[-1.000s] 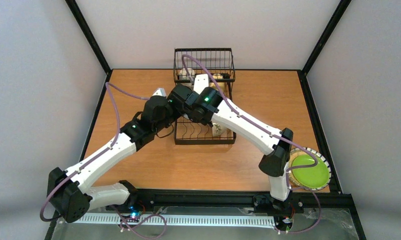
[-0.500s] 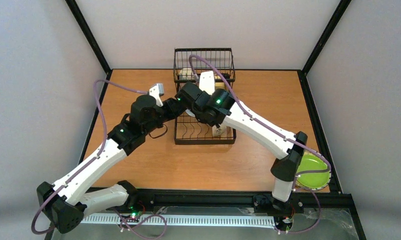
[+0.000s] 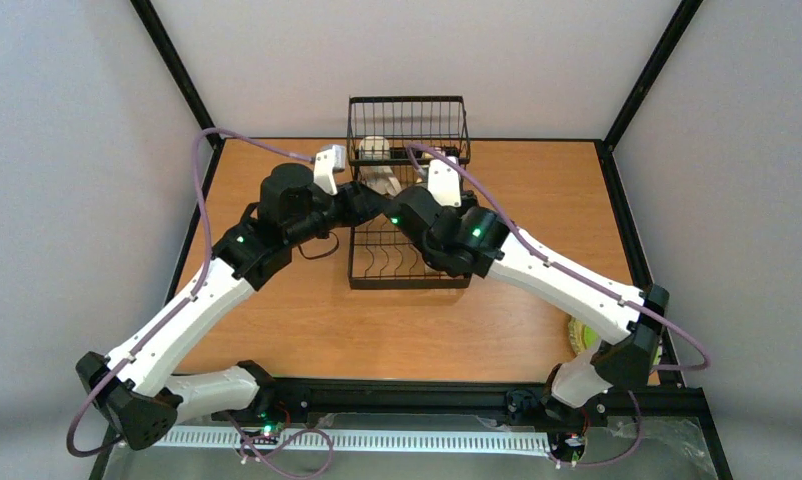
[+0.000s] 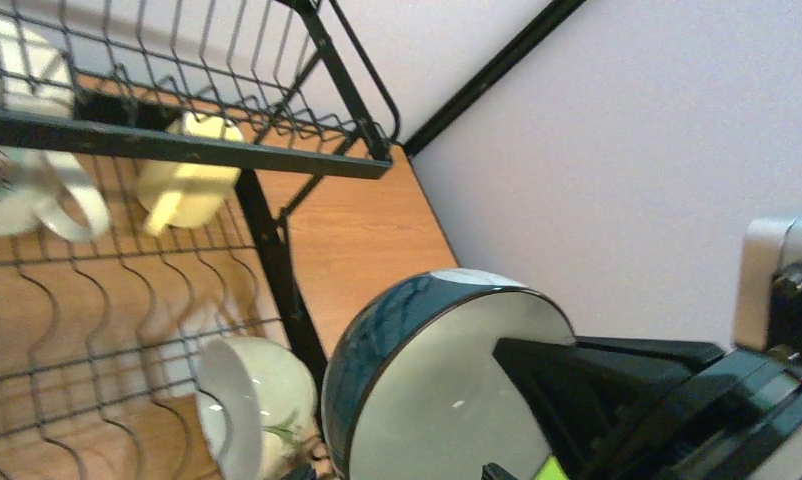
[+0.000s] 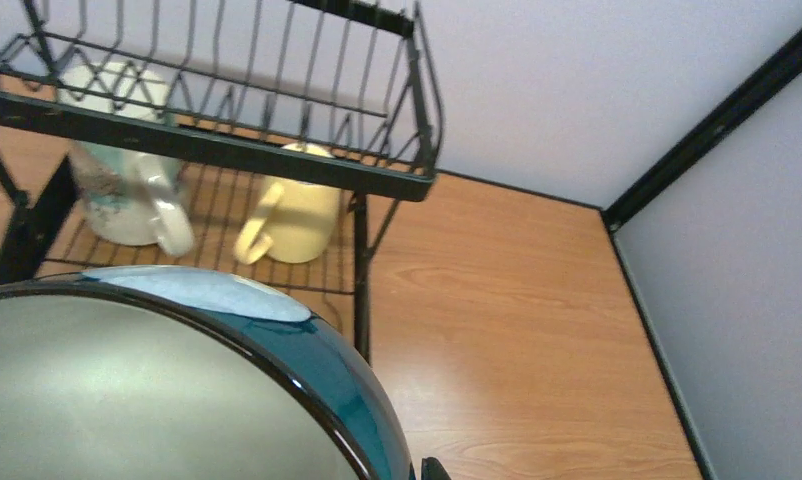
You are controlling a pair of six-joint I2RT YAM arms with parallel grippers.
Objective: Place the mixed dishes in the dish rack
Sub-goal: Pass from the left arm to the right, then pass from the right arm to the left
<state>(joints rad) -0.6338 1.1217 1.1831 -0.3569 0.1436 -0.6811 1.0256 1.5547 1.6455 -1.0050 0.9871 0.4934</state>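
Black wire dish rack (image 3: 409, 284) at the middle of the wooden bench's (image 3: 277, 320) far edge. A teal-and-white ceramic bowl (image 4: 447, 390) hangs on edge over its right side, pinched by the right gripper (image 4: 512, 355) alone. The left gripper (image 3: 369, 203) is close at the bowl, its jaws open, so slotting likely falls to the left.

The left arm (image 3: 192, 312) and the right arm (image 3: 567, 285) are alike: smooth white shells joined by chunky black joints, some of them showing a small green light (image 3: 240, 239). A thin purple cable (image 3: 205, 205) loops loosely along each arm. A pale grey-white camera box (image 3: 327, 166) sits at each wrist. The right gripper (image 4: 522, 360) is matt black, with a wedge-shaped finger. The bases (image 3: 260, 400) are black, with tiny glowing lights.
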